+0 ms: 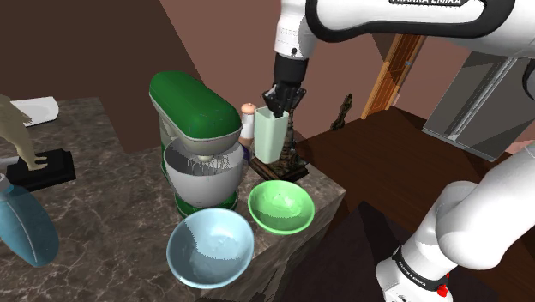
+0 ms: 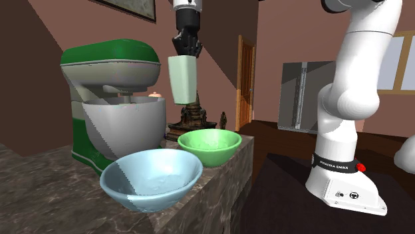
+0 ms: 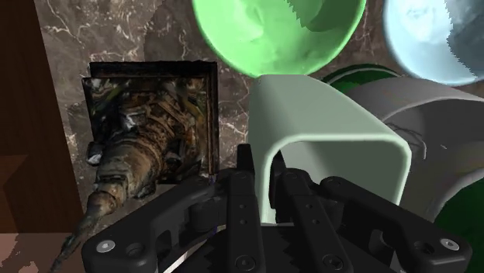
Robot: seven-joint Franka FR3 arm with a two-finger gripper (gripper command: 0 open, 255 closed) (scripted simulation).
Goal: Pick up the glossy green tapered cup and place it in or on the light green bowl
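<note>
A pale green tapered cup (image 1: 270, 135) (image 2: 182, 80) (image 3: 326, 132) hangs upright in the air. My gripper (image 1: 281, 105) (image 2: 186, 52) (image 3: 267, 190) is shut on its rim wall, one finger inside and one outside. The cup is clear of the marble counter, beside the mixer's head. The light green bowl (image 1: 280, 206) (image 2: 209, 145) (image 3: 275, 35) sits on the counter near its edge, lower than the cup and a little toward the front. Nothing lies in the bowl.
A green and grey stand mixer (image 1: 195, 146) (image 2: 113, 106) stands close beside the cup. A dark ornate statue (image 1: 291, 159) (image 3: 140, 155) on a square base sits beside the cup. A light blue bowl (image 1: 210, 247) (image 2: 151, 178) is next to the green one. The counter edge (image 1: 330, 184) drops off just beyond.
</note>
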